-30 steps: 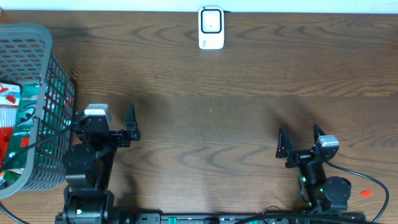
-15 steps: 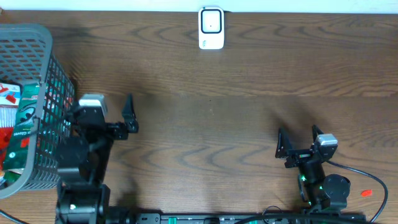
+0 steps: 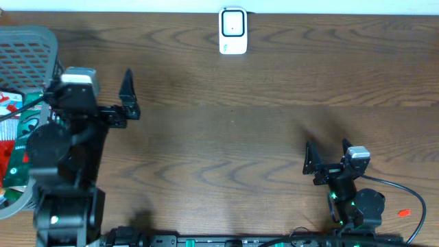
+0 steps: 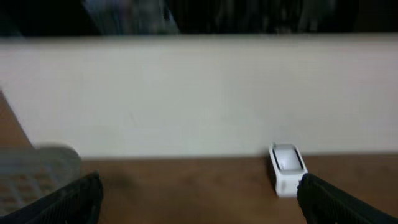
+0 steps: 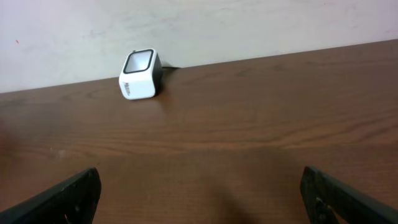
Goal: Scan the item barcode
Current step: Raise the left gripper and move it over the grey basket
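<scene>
**Packaged items wait in the basket, both arms empty-handed**

Packaged items (image 3: 10, 137) in green, red and white wrapping lie in the grey basket (image 3: 27, 51) at the left edge of the counter (image 3: 226, 137), seen from overhead. The left arm partly covers them. The left fingers (image 3: 128, 89) hang just beside the basket's right wall, spread wide and holding nothing. The white scanner (image 3: 233, 31) stands at the far edge of the counter, against the wall, well apart from both arms. The right fingers (image 3: 312, 159) sit low at the near right, also spread wide and empty, over bare wood.

From the left wrist, the picture is blurred. The left fingers (image 4: 81, 199) show only as dark tips in the two bottom corners, far apart, with nothing between them. The scanner (image 4: 286, 169) stands ahead and to the right, at the foot of a pale wall. A grey smear at the lower left is the basket (image 4: 31, 171); I cannot make out the items from here.

From the right wrist, the right fingers (image 5: 62, 199) again fill only the bottom corners, wide apart. The scanner (image 5: 140, 74) stands far off to the upper left on the brown counter (image 5: 249, 124), its face tilted upward.
</scene>
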Robot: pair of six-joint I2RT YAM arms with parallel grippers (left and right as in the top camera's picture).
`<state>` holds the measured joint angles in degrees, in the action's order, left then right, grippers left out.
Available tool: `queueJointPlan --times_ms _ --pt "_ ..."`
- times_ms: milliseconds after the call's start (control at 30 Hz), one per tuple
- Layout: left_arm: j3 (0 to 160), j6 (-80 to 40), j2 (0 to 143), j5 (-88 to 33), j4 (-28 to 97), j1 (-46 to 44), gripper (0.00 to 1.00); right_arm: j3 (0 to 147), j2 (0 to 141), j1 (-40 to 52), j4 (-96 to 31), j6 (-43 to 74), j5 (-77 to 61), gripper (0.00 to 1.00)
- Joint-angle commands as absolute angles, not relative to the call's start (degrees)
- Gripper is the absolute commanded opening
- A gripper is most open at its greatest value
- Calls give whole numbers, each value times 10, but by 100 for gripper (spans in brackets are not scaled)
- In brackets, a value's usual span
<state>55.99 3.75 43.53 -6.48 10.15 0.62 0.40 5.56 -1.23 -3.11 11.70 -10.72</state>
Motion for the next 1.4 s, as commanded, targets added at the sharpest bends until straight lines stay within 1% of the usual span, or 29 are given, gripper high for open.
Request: queueJointPlan --times_ms 0,433,567,833,1033,1133,1267,1367 --pt "602 82 416 -4 101 6 99 3 57 -11 -33 116 -108 99" --pt "696 190 428 172 109 6 100 3 57 -11 -33 120 -108 99" --pt "742 238 455 176 142 6 98 3 57 -11 -34 120 -108 99" --pt "799 340 528 277 222 6 98 3 57 -11 -34 120 -109 99" --pt "799 361 545 282 233 10 98 3 57 -11 -34 120 -108 99" --pt "799 373 549 282 234 28 98 3 57 -11 -34 120 -108 99" --pt "799 373 543 281 233 50 98 3 57 -11 -34 120 -108 99" --pt "799 373 528 276 234 51 98 3 57 -11 -34 120 -108 99"
